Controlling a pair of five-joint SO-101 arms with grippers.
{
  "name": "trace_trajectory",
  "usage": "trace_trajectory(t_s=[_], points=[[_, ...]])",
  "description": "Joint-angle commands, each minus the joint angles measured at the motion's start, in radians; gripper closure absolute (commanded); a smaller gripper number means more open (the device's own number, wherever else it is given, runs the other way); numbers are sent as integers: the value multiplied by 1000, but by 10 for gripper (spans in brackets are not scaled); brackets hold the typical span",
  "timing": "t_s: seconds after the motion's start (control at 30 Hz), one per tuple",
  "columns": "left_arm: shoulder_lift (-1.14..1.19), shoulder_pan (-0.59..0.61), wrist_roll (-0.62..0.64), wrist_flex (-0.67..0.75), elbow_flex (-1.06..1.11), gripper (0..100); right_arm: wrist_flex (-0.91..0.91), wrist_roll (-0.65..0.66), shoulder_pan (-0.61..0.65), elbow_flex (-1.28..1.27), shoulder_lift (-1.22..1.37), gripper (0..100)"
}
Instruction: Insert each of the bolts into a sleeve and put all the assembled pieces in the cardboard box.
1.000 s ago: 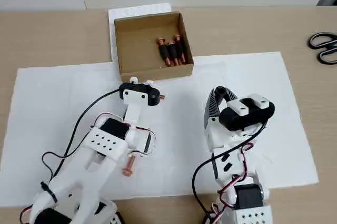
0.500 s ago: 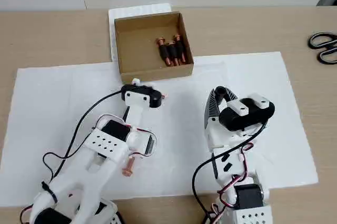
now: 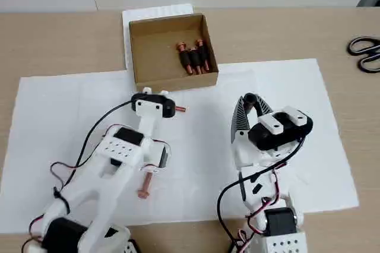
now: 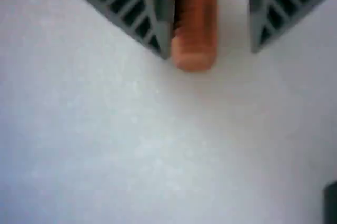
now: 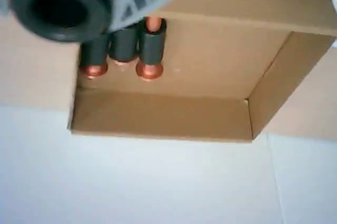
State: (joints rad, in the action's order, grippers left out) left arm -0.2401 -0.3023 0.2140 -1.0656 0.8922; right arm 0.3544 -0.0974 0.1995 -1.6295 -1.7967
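The cardboard box stands at the table's far middle, with three bolts in black sleeves lying side by side inside; the right wrist view shows them too. My left gripper hovers just in front of the box, open around a copper bolt whose end sticks out toward the right. In the left wrist view that bolt sits between the grey fingers. My right gripper is right of it, shut on a black sleeve. A loose copper bolt lies by the left arm.
White paper covers the table's middle under both arms. Black scissors lie at the far right edge. A smaller white sheet shows behind the box.
My left arm has shifted a little to the left with the bolt between its open fingers. The right wrist has turned slightly.
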Motion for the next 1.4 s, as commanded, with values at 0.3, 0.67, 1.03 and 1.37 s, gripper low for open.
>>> trace_trajectory(t_s=[0.3, 0.67, 1.03, 1.37], points=[[78, -107, 23, -305, -302, 992, -25, 12, -7, -9, -16, 995], [101, -153, -91, -614, -700, 992, -25, 12, -12, -38, -16, 995], [399, -275, -172, -686, -1168, 992, -25, 12, -45, -34, -15, 995], [497, -311, -161, -687, -1359, 993, -24, 12, -53, -38, -15, 995]])
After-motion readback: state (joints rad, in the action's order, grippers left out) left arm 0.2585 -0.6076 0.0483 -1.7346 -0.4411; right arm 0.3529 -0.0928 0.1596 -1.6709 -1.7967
